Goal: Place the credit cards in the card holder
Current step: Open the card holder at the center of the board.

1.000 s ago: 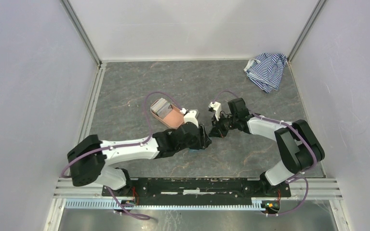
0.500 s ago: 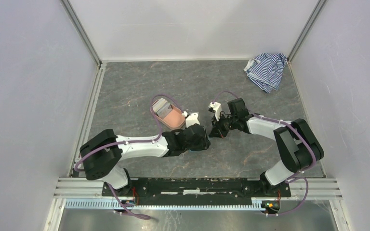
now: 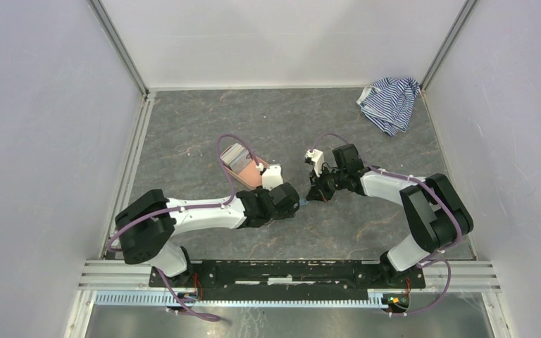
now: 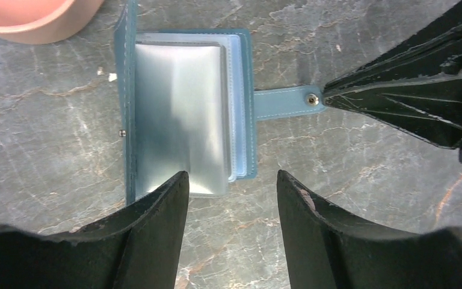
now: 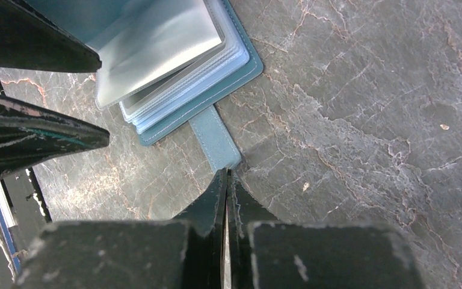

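Right wrist: right gripper (image 5: 225, 180) jaws pressed together, tips on end of snap tab (image 5: 216, 141); pinning or pinching, can't tell. Over at left gripper (image 4: 231, 177), jaws spread, empty, above near edge of card holder (image 4: 180, 114), which lies open mid-table, clear sleeves up. Unloaded credit cards (image 3: 235, 155) sit in pink tray (image 3: 255, 176), just far-left of holder. Step looks like: holder held open. Next: left arm fetches card from tray; calls for thin-edge pick.
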You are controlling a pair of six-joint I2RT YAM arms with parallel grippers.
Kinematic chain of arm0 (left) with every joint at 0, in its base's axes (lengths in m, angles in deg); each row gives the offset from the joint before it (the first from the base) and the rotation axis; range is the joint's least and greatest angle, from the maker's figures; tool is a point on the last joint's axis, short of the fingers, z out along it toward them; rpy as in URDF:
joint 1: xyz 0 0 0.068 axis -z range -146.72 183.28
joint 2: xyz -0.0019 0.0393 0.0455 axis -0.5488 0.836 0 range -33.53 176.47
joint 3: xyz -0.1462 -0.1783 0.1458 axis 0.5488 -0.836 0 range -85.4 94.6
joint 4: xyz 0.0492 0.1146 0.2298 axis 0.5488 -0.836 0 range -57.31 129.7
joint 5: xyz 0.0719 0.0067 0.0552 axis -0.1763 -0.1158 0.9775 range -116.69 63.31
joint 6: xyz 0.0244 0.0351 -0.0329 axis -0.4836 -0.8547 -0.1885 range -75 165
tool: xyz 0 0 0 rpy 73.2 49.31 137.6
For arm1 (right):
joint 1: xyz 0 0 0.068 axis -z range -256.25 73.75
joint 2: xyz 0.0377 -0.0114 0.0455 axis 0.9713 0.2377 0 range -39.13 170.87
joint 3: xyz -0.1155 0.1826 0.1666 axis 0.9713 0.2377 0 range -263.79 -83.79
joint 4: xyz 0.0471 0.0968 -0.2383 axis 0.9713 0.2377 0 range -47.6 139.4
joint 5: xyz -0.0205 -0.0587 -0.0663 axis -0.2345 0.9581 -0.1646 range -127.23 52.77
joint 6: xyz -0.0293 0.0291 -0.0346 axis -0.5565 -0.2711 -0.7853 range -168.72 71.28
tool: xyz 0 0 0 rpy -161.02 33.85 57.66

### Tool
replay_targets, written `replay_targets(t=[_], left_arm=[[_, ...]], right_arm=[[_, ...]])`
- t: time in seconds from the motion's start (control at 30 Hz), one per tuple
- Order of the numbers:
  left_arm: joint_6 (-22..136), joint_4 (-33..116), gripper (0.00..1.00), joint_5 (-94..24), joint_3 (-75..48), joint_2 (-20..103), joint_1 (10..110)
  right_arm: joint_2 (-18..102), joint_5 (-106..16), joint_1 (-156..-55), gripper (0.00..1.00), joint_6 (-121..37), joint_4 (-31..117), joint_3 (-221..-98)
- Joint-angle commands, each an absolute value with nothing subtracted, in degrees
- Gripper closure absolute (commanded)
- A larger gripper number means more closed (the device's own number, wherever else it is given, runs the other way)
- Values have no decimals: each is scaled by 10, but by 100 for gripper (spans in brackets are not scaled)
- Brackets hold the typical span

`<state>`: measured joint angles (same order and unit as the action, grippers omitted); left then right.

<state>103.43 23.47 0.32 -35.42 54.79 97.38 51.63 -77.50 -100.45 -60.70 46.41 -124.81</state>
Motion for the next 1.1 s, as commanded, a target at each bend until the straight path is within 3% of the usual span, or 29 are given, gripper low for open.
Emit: replay_targets(t=[0.0,0.33,1.07], left_arm=[[1035,207,37,51,-340,533,975],[967,224,24,39,-343,526,967],[941,280,21,-48,-391,489,912]], right_arm=[[521,-766,-1003,99,-608,459,-1263],[527,-764,-1004,100,-613,461,-1263],[522,-766,-1003,100,-618,462,-1262]])
